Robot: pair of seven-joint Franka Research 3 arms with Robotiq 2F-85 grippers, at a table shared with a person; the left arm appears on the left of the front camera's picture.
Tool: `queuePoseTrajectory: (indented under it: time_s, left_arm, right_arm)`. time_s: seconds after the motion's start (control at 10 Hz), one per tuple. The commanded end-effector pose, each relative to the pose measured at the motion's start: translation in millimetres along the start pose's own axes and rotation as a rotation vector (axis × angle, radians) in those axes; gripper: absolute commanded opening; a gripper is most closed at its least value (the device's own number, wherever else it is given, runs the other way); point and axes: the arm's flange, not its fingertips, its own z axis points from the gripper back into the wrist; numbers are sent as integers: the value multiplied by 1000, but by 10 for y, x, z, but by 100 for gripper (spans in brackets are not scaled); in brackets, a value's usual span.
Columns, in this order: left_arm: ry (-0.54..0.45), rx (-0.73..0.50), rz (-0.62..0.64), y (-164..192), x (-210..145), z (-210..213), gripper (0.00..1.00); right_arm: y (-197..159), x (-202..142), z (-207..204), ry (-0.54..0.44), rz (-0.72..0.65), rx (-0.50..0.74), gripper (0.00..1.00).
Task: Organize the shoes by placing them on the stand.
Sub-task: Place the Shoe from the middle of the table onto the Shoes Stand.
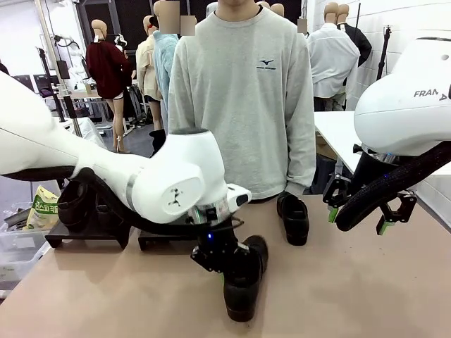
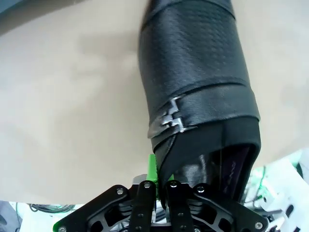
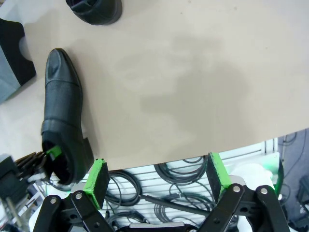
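Observation:
A black shoe [image 1: 246, 285] lies on the tan table [image 1: 352, 296] near the front middle. My left gripper [image 1: 227, 273] is shut on the rim of its heel opening. In the left wrist view the shoe [image 2: 193, 72] stretches away from the closed fingers [image 2: 159, 186], one green pad [image 2: 152, 169] pressed on the collar. A second black shoe [image 1: 292, 218] sits farther back, close to the person. Another shoe [image 1: 74, 204] rests on the black stand [image 1: 91, 231] at the left. My right gripper [image 1: 359, 211] hangs open above the table's right side; its pads [image 3: 96, 179] hold nothing.
The person in a grey sweatshirt [image 1: 243, 105] stands at the far edge. A yellow-green bag [image 1: 44, 208] and a clear bin [image 1: 17, 250] sit off the table's left. In the right wrist view the held shoe [image 3: 63, 106] and cables [image 3: 169, 188] beyond the table edge show.

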Motion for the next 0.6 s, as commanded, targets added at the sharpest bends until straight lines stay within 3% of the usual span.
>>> queuePoseTrajectory:
  time_s: [0.0,0.3,0.5]
  left_arm:
    - [-130,-53,16,273,-21,575,0]
    - [-372,-51,154,1023,271,1036,0]
    - [-485,-80,187,1498,465,1052,0]
  right_arm:
    - [-15,8,2,3,9,-2,100]
    - [-15,8,2,3,9,-2,100]
    - [-15,8,2,3,9,-2,100]
